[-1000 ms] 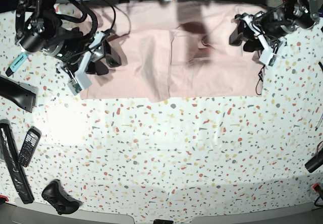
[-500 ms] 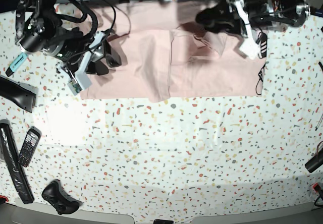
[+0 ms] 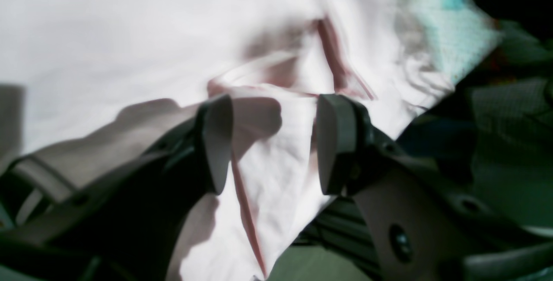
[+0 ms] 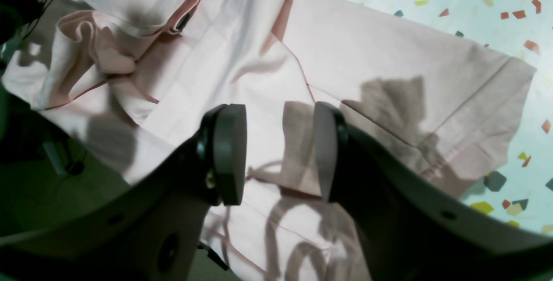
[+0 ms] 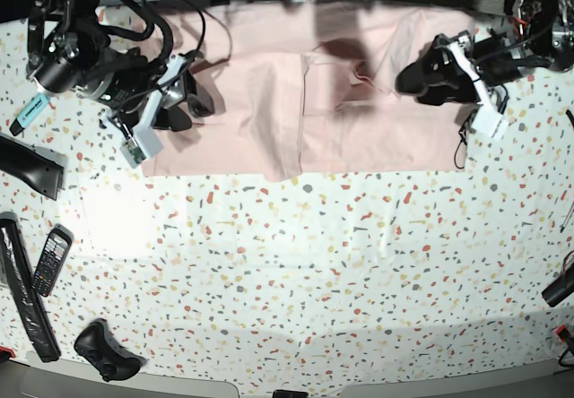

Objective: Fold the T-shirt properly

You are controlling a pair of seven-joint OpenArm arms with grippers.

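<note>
A white tabletop point(image 5: 296, 272) flecked with red, grey and yellow terrazzo chips bears the pale pink cotton T-shirt point(image 5: 269, 84), spread in soft creased folds along its far edge. The black left gripper point(image 3: 272, 143) hangs over a wrinkled hem, jaws apart. The black right gripper point(image 4: 276, 151) hovers above a sleeve, jaws likewise apart, holding nothing.
</note>
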